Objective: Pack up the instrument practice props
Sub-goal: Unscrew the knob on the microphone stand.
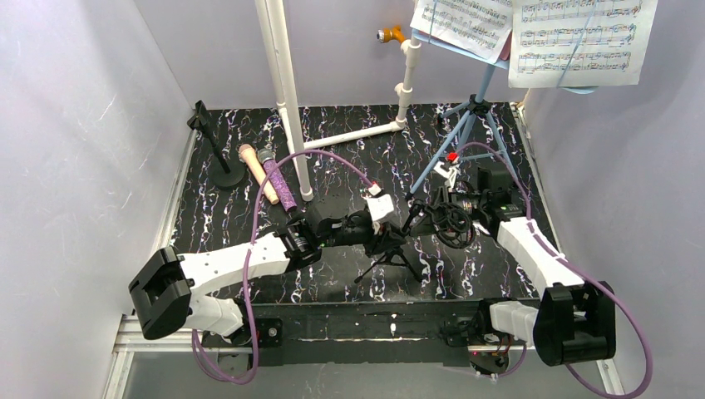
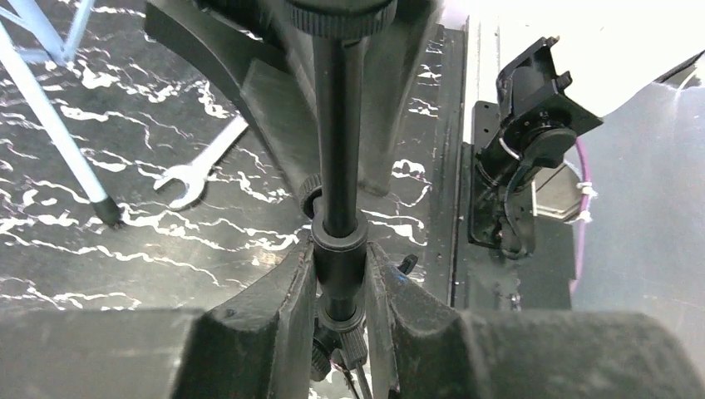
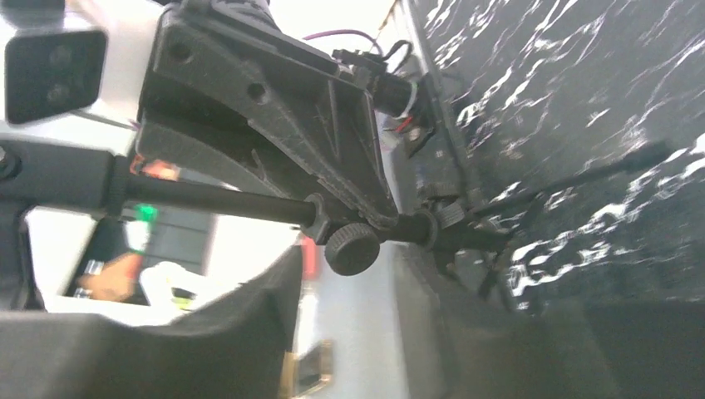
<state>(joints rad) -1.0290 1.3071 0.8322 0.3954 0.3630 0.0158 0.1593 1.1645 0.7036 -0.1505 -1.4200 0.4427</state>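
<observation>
My left end effector [image 2: 341,287] is clamped on the stem collar of the black tripod [image 2: 339,125], centre of the overhead frame; it seems stiff and light, with legs that may snag. I cannot tell whether my right end effector [image 1: 456,218] grips

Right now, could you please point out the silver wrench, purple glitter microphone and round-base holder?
silver wrench [image 2: 220,147]: left wrist view, its handle.
purple glitter microphone [image 1: 281,186]: top external view, its body.
round-base holder [image 1: 226,176]: top external view, its base.

Black table [image 1: 349,116] veined white (marble-like) — purple glitter microphone [image 1: 280,183], peach microphone [image 1: 255,172].
</observation>
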